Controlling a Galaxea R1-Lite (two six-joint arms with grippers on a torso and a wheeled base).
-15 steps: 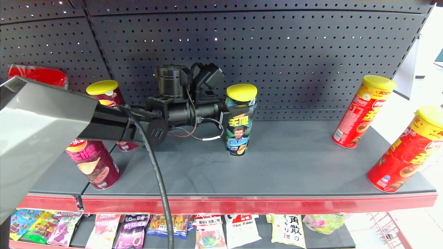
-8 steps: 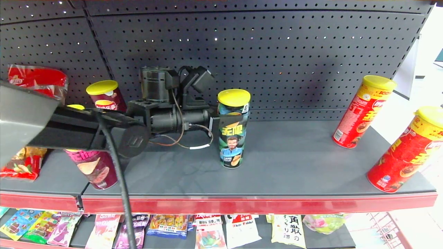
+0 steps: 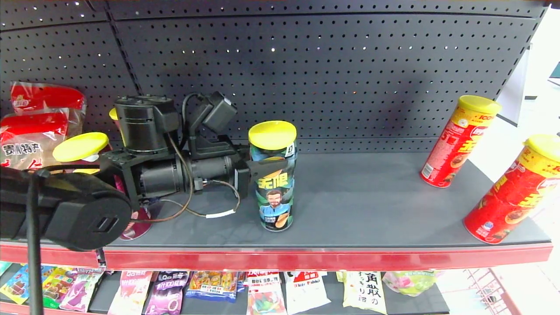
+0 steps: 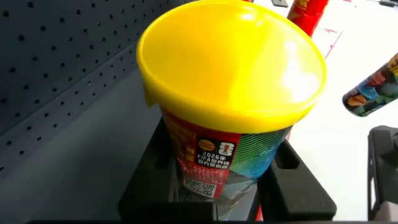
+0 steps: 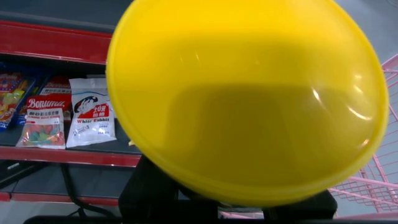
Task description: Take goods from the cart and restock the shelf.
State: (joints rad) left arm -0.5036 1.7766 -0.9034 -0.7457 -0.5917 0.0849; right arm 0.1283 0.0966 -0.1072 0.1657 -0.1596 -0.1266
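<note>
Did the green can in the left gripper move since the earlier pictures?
Yes. The green can, held by the left gripper, moved left and nearer the shelf's red front edge; the rear red can stayed.

The far finger of the left gripper is hidden behind the green can clamped in it. Beyond that gripper's mount, a maroon can is masked apart from lid and base. In the right wrist view, whatever lies beneath a yellow lid is covered. Far right of the left gripper, a red can is cut by the picture's edge.
</note>
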